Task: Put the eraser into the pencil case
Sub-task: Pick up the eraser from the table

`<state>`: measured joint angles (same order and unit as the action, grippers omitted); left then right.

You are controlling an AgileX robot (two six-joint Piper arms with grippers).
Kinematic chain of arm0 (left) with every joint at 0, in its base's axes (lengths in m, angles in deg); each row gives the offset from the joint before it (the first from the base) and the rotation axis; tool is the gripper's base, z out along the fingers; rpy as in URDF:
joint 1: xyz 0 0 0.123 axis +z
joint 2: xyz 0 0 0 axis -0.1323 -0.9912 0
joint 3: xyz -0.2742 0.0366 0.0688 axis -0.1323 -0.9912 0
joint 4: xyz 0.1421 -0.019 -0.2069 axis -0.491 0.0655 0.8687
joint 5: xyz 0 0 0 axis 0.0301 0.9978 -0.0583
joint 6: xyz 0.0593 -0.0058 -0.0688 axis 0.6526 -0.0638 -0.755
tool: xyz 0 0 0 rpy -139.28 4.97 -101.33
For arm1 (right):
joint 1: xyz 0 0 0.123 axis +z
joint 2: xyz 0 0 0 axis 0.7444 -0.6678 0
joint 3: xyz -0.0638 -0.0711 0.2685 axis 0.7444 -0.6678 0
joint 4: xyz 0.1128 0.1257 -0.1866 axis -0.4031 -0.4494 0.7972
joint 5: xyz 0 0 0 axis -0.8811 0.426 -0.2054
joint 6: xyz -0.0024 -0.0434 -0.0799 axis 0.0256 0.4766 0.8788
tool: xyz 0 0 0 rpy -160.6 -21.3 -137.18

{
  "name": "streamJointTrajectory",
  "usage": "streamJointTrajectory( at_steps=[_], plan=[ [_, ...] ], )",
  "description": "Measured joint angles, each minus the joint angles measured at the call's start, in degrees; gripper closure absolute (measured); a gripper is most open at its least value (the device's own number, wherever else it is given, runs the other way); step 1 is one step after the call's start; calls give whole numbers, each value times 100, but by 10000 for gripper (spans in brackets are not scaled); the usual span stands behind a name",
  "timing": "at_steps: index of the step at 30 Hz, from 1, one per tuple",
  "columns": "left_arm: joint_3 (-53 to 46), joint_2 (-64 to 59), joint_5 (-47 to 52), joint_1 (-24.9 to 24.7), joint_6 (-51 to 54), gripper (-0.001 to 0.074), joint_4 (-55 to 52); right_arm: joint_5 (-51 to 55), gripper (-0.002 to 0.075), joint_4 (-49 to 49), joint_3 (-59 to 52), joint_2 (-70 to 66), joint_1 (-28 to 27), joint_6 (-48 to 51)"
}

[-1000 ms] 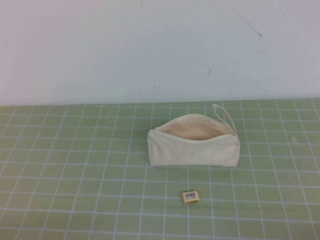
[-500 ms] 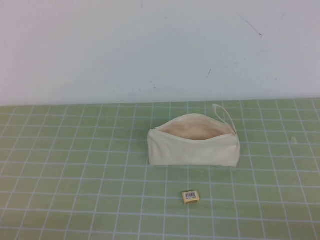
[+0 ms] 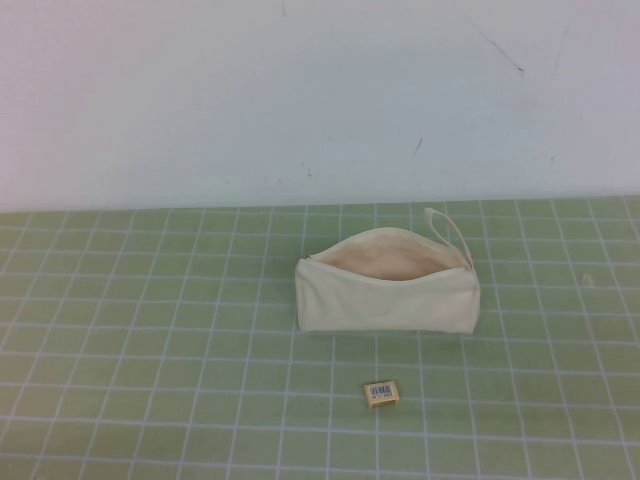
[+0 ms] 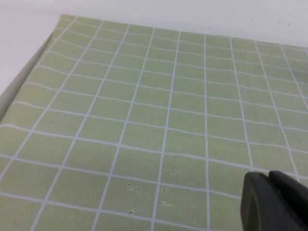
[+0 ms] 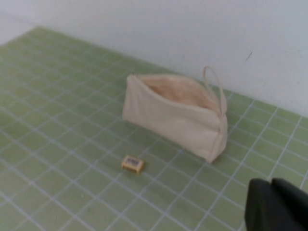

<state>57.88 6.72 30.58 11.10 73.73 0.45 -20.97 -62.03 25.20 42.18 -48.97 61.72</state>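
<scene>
The cream pencil case (image 3: 388, 293) stands unzipped on the green grid mat, beige lining showing, loop strap at its right end. The tiny tan eraser (image 3: 382, 393) with a barcode label lies flat on the mat just in front of it, apart from it. Neither arm shows in the high view. In the right wrist view the pencil case (image 5: 175, 113) and the eraser (image 5: 133, 163) lie ahead of my right gripper (image 5: 271, 185), which is shut and empty, well short of both. My left gripper (image 4: 268, 177) is shut and empty over bare mat.
The green grid mat (image 3: 150, 340) covers the table up to a white wall (image 3: 300, 90) at the back. In the left wrist view the mat's edge (image 4: 29, 62) meets a white surface.
</scene>
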Motion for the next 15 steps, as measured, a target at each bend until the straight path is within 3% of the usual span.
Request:
streamJointTrajectory(
  at_steps=[10,15],
  plan=[
    [0,0,0,0,0,738,9,1343,727,486,1357,-2735,630,1468],
    [0,0,0,0,0,738,9,1713,727,1308,2325,-4221,1487,1668]
  ],
)
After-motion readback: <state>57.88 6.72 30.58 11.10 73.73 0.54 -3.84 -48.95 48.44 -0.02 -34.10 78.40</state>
